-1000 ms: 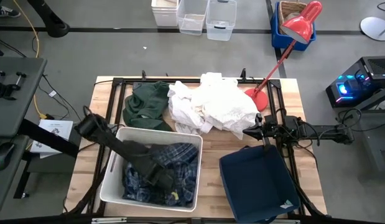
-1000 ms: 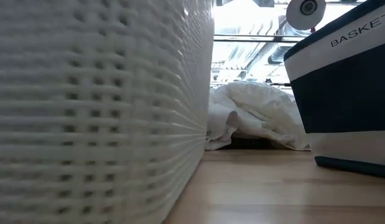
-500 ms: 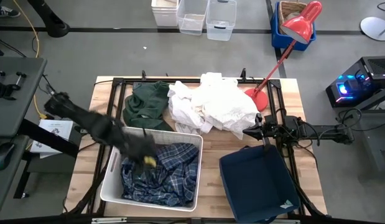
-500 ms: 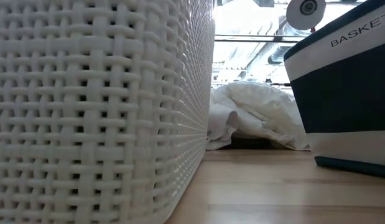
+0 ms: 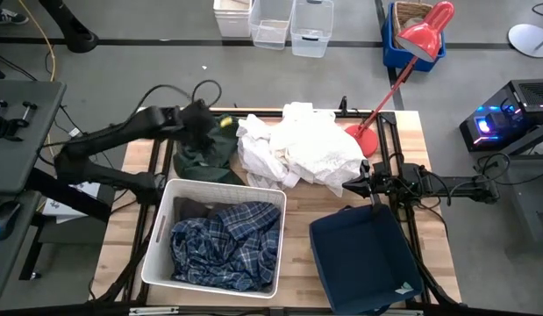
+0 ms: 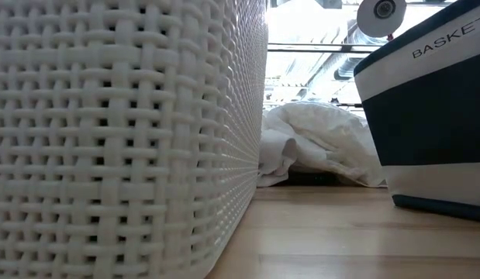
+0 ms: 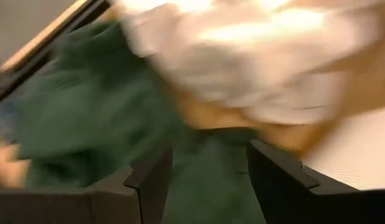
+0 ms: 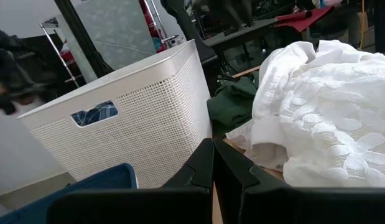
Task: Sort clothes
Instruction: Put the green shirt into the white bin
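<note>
The clothes lie in three places. A blue-and-white plaid shirt [image 5: 227,246] is bunched inside the white woven bin [image 5: 161,219]. A dark green garment [image 5: 201,156] and a heap of white pieces [image 5: 302,149] rest on the table's far half. My left gripper [image 5: 208,123] hovers open over the green garment [image 7: 86,118], with nothing between its fingers [image 7: 273,180]. My right gripper [image 5: 348,186] stands shut at the near right edge of the white heap [image 8: 316,106]; whether it touches the heap, I cannot tell.
A navy fabric bin [image 5: 319,254] stands at the table's near right, beside the white bin [image 6: 123,132]. A red desk lamp [image 5: 411,53] leans over the far right corner. A black frame [image 5: 166,116] runs around the tabletop. Clear plastic boxes [image 5: 271,22] stand on the floor beyond.
My left gripper has risen out of the white bin and swung toward the table's far edge, ending over the dark green garment. The plaid shirt has stayed behind in the bin, where it now lies uncovered.
</note>
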You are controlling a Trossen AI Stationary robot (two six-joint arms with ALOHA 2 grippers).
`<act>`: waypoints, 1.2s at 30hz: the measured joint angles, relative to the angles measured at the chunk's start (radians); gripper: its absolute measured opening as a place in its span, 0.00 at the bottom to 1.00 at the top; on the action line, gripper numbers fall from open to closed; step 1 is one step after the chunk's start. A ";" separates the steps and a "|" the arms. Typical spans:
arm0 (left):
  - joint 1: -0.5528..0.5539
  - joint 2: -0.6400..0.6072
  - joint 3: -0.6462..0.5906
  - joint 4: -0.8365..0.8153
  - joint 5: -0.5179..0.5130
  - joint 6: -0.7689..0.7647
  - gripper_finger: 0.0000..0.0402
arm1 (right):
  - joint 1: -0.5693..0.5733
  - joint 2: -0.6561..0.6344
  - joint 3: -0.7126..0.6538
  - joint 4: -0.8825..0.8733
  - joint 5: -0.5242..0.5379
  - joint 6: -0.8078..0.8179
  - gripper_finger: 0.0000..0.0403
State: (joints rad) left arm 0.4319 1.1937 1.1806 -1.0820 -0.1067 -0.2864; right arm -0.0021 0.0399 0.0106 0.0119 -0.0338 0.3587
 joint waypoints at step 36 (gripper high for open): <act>0.280 0.678 -0.034 0.128 0.018 0.088 0.07 | 0.000 0.000 0.000 0.000 0.000 0.000 0.00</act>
State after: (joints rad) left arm 0.7118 1.8718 1.1464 -0.9539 -0.0887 -0.1984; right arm -0.0021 0.0399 0.0105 0.0120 -0.0338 0.3584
